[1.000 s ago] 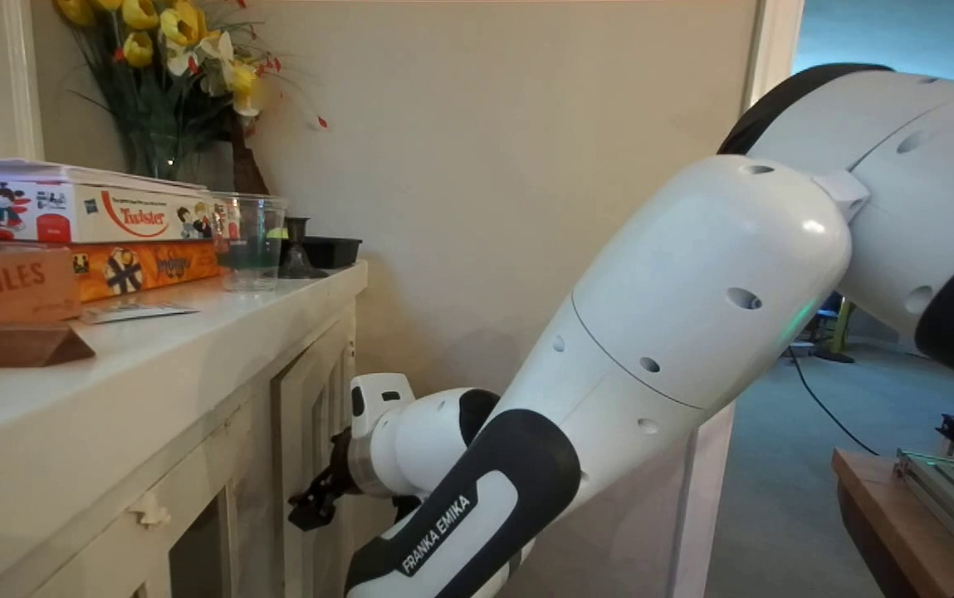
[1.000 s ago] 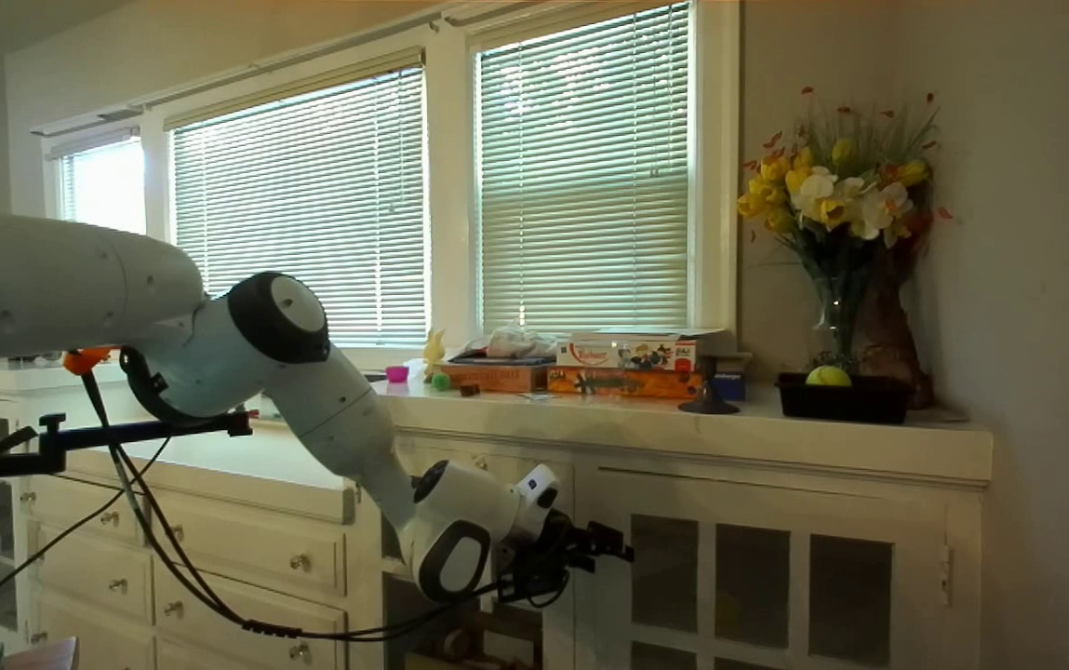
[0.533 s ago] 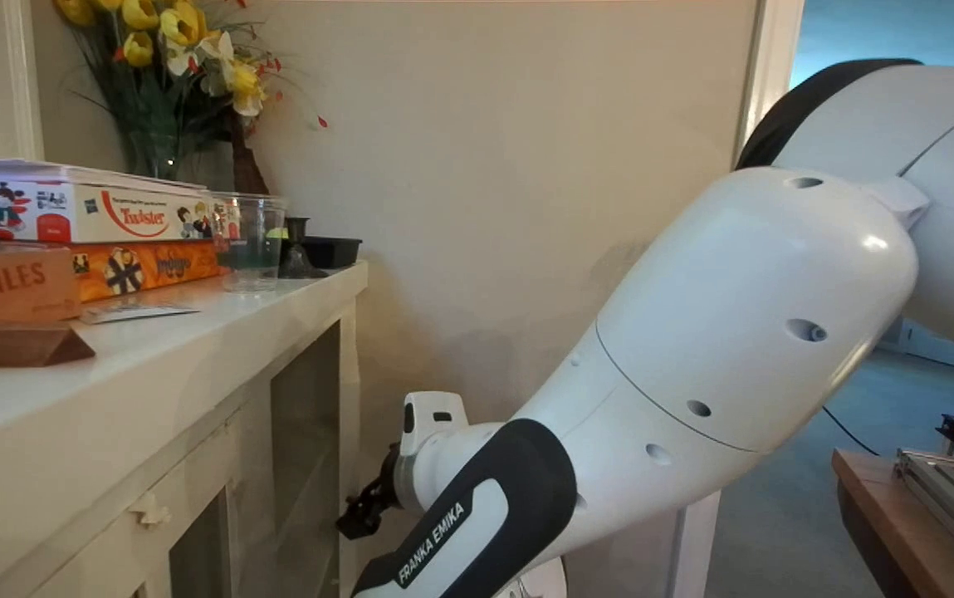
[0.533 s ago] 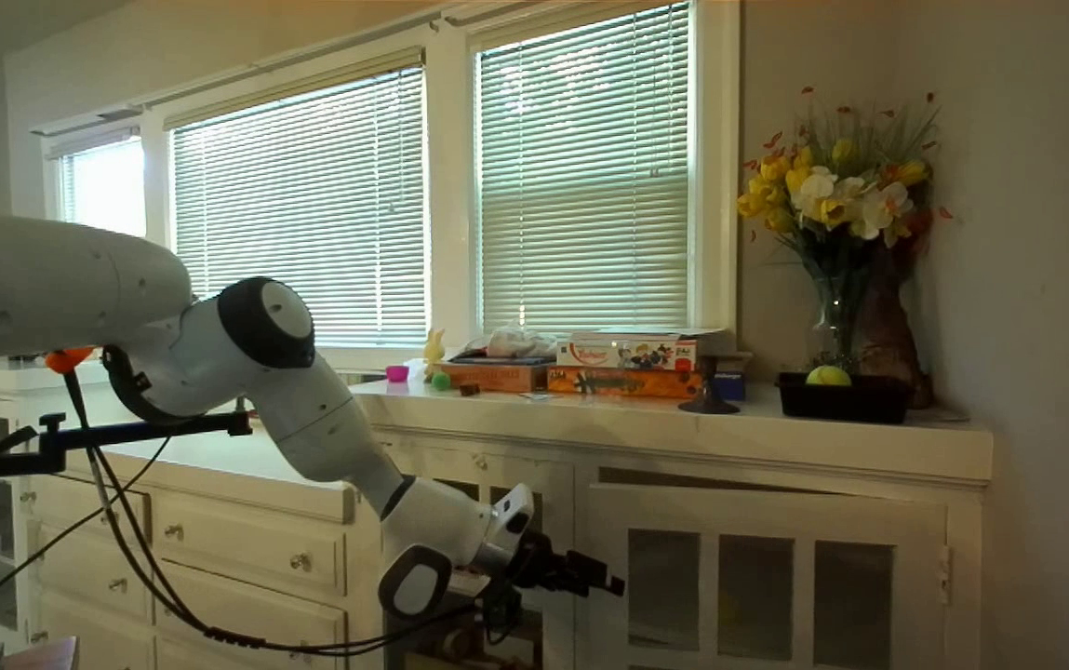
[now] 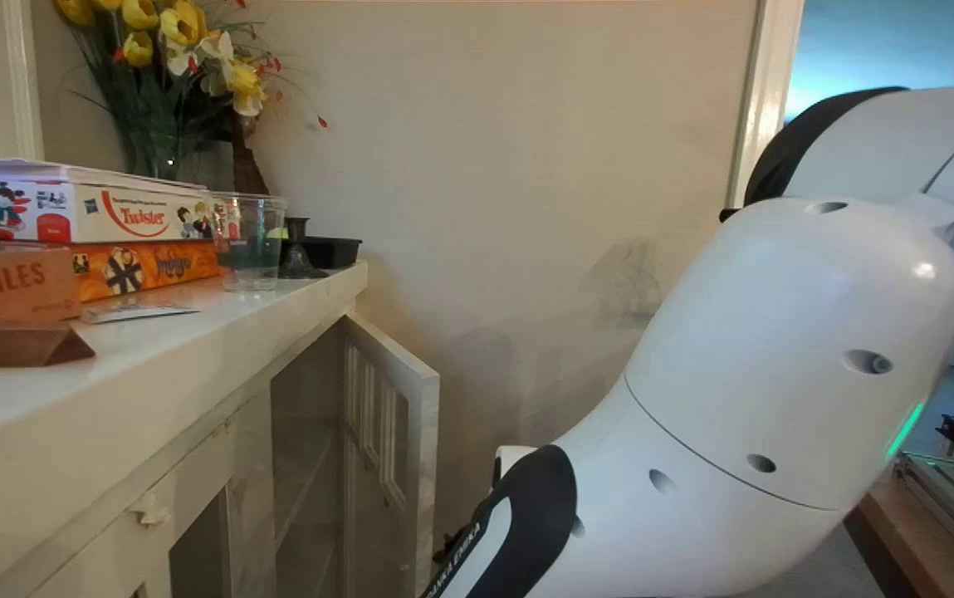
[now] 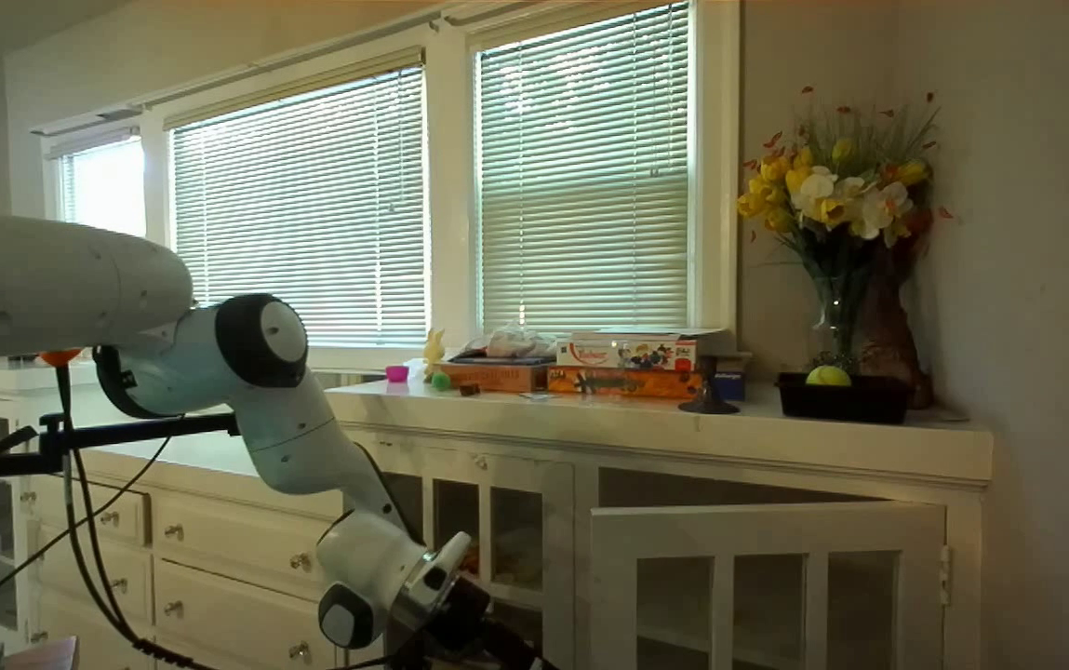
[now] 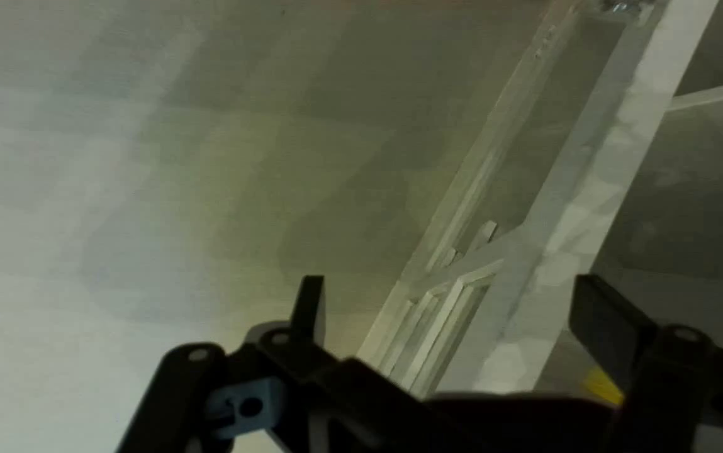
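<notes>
1 gripper is nearest, its fingers spread wide with nothing pinched between them. Beyond it stands the door, hinged on the right in an exterior view, its left edge swung out to the near side; whether a finger touches it, I cannot tell. Working this door looks to be the step in hand; the next move would call for laying a finger against its face, or keeping clear of its free edge. Behind the door the cupboard gapes. Farthest, on the counter, the Twister box lies on an orange box.
</notes>
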